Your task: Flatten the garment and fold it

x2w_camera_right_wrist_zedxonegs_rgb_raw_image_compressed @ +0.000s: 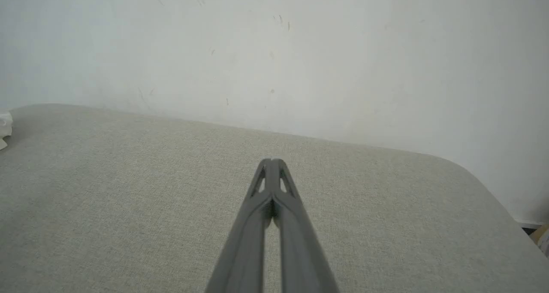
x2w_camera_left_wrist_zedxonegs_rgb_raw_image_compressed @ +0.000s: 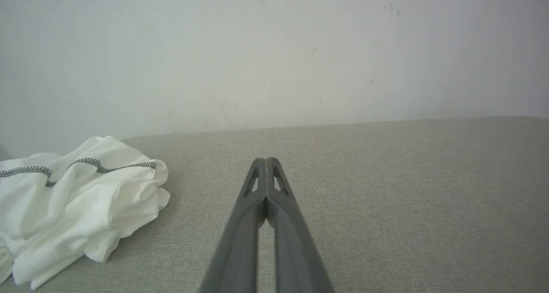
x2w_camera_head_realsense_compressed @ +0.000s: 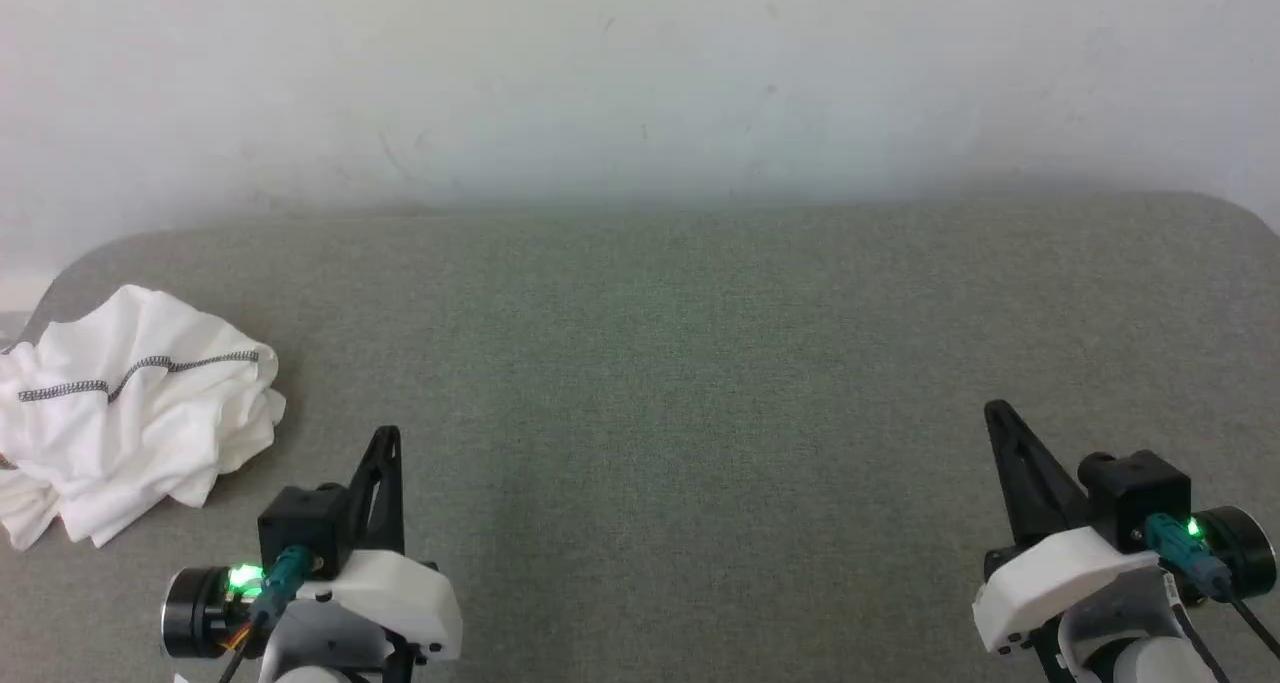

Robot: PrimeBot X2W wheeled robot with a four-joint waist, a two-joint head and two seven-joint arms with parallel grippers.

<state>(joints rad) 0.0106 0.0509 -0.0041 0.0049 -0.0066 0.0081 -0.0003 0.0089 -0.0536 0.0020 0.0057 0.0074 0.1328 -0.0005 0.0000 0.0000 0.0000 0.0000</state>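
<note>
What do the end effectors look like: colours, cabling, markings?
The left gripper and right gripper match: two long dark grey fingers, tapered, with triangular cut-outs near the tips. Each sits on a white moulded shell with a black block, a green LED, a teal plug and a black round cap. Orange wires show at the left one.

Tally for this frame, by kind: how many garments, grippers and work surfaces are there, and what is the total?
garment, white, crumpled in a heap: 1
grippers, both with fingers shut, holding nothing (left gripper, right gripper): 2
grey fabric surface: 1
Total: 4
</note>
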